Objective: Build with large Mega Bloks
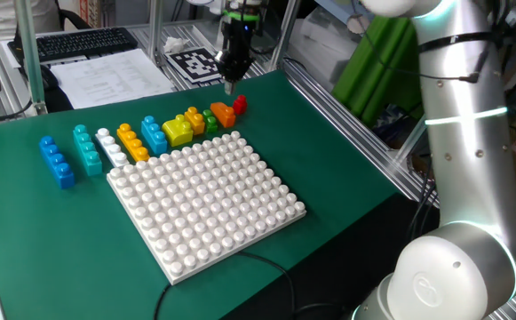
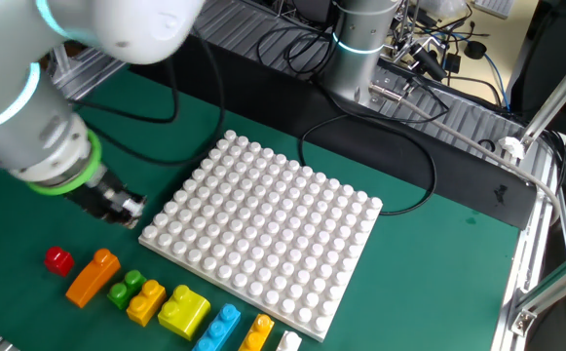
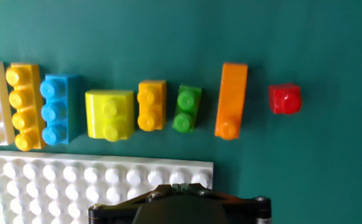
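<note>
Below, I see the green desk (image 1: 346, 178) carrying the white baseplate (image 1: 206, 200); my claw (image 1: 230, 86), clenched and empty, hangs above the far edge. Mega Bloks (image 3: 110, 114) lie in a row beside the baseplate, the red brick (image 3: 285, 99) at the end.
</note>
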Controlling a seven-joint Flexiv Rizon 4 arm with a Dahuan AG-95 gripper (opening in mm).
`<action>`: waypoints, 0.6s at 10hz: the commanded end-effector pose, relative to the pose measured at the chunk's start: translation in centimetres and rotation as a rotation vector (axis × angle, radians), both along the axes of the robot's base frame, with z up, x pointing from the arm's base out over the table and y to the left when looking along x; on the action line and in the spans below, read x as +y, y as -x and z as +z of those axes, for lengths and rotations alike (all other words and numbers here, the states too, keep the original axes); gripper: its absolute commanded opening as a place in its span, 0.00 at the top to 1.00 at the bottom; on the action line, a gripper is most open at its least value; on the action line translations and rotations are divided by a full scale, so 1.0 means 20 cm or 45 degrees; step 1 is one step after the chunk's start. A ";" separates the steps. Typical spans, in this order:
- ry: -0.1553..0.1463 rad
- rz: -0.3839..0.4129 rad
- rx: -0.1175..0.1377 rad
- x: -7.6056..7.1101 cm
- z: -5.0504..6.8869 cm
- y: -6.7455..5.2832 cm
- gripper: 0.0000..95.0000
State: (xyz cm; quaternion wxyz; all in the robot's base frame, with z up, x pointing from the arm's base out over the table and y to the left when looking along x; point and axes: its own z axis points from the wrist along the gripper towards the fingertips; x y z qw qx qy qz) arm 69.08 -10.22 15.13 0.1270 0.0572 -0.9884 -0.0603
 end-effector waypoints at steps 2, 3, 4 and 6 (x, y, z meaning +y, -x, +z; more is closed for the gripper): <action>0.002 0.040 -0.007 0.00 -0.02 0.03 1.00; 0.002 0.040 -0.008 0.00 -0.02 0.04 1.00; 0.001 0.041 -0.006 0.00 -0.02 0.04 1.00; -0.001 0.056 -0.017 0.00 -0.02 0.04 1.00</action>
